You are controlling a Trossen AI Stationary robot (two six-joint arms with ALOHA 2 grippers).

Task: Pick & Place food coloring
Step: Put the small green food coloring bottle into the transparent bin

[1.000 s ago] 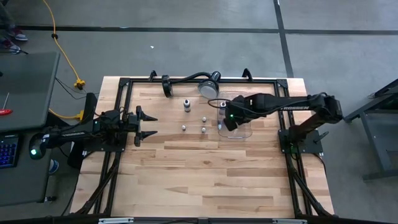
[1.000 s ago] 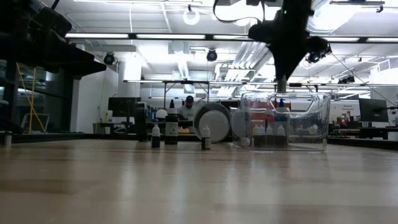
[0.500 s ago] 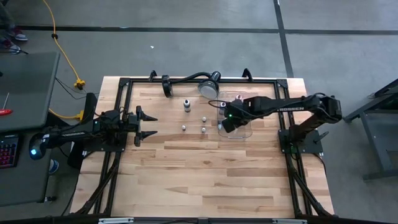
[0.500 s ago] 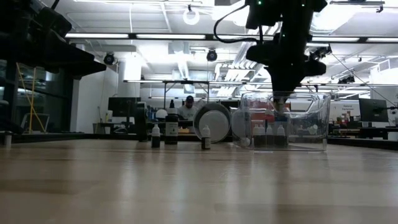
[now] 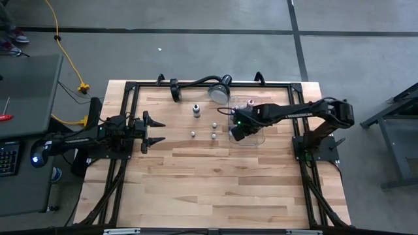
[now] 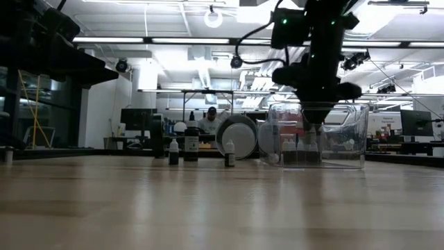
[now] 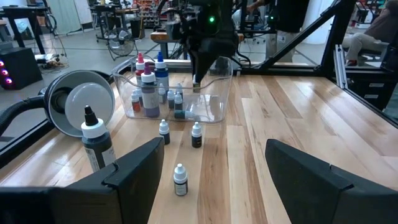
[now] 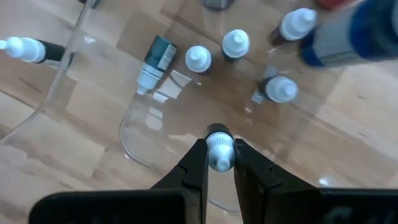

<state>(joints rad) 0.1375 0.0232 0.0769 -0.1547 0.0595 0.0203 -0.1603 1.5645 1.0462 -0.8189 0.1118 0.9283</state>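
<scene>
My right gripper (image 5: 238,130) is shut on a tiny white-capped food coloring bottle (image 8: 219,151) and reaches down inside the clear tray (image 5: 260,137). Several small bottles (image 8: 198,58) stand on the tray's floor and one (image 8: 155,59) lies on its side there. Three small bottles (image 5: 213,124) stand upright on the wood to the tray's left, next to a larger dark bottle (image 5: 196,109). At the table's left edge my left gripper (image 5: 154,130) stands open with nothing between its fingers. My right gripper pinches the bottle at its white cap (image 8: 219,144) between the two fingers (image 8: 194,163). The fingers come from above, pointing steeply down. The cap points up toward the wrist and hides part of the body below it. Whether the bottle's base touches the tray floor cannot be told.
A round silver lamp head (image 5: 219,90) on a black gooseneck sits at the far edge beside the tray. Taller dropper bottles (image 7: 160,68) stand in the tray's far part. A black frame (image 5: 130,88) borders the table. Bare wood (image 5: 215,183) stretches toward the near edge.
My right gripper has sunk from above the tray's rim down between its walls, drifting a little toward the near left, still shut on the small bottle.
</scene>
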